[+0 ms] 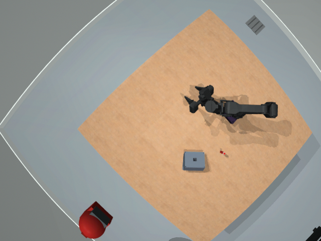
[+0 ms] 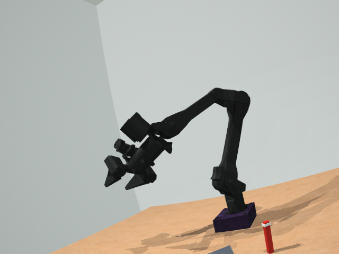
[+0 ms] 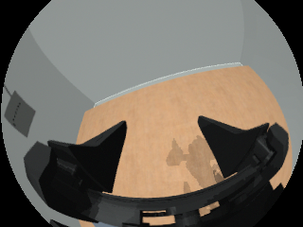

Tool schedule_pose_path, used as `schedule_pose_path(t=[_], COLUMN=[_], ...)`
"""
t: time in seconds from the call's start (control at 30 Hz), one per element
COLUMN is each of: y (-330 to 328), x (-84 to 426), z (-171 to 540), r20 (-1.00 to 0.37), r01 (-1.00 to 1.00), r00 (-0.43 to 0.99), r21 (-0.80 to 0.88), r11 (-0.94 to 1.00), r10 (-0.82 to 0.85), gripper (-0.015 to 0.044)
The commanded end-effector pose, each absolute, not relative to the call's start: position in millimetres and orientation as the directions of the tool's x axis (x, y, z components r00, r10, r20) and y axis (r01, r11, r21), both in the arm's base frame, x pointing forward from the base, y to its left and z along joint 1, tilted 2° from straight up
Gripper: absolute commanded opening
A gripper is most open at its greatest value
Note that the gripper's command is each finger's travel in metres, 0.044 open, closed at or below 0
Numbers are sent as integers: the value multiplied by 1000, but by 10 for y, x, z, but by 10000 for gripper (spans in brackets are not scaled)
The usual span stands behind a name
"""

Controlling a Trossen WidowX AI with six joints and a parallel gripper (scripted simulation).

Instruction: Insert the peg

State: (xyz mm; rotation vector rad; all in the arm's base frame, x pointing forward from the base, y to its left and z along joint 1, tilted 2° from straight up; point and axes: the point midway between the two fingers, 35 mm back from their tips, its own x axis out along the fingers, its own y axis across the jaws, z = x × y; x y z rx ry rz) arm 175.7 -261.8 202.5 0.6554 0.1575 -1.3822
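Note:
A slim red peg (image 1: 222,152) (image 2: 268,237) with a white band near its top stands upright on the table (image 1: 145,103) (image 3: 151,99). Its sides look flat. A blue-grey block with the sloped panel (image 1: 189,164) (image 2: 223,251) sits to the left of the peg in the top view; only a corner of it shows in the exterior view. Its face has one small dark, square-looking hole (image 1: 194,159). My gripper (image 1: 190,92) (image 2: 115,187) (image 3: 163,121) is wide open and empty, high above the table, well away from both peg and panel. The wrist view shows neither peg nor hole.
The arm's dark purple base (image 1: 231,119) (image 2: 232,223) stands on the table, beyond the peg in the exterior view. A red rounded object (image 1: 92,225) lies off the table at the lower left of the top view. A grey slotted plate (image 1: 255,24) is beyond the table's upper right edge.

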Motion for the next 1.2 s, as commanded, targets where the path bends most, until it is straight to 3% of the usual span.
schedule_pose_path(t=[0.0, 0.57, 1.17], y=[-2521, -1987, -1271], x=[1951, 2522, 2937], z=[1957, 1743, 1526], r20=[-514, -639, -760], r01=[950, 899, 700], r00=[259, 399, 463], r21=[286, 131, -4], r11=[121, 419, 715], r10=[-818, -658, -457], gripper=[440, 440, 440])
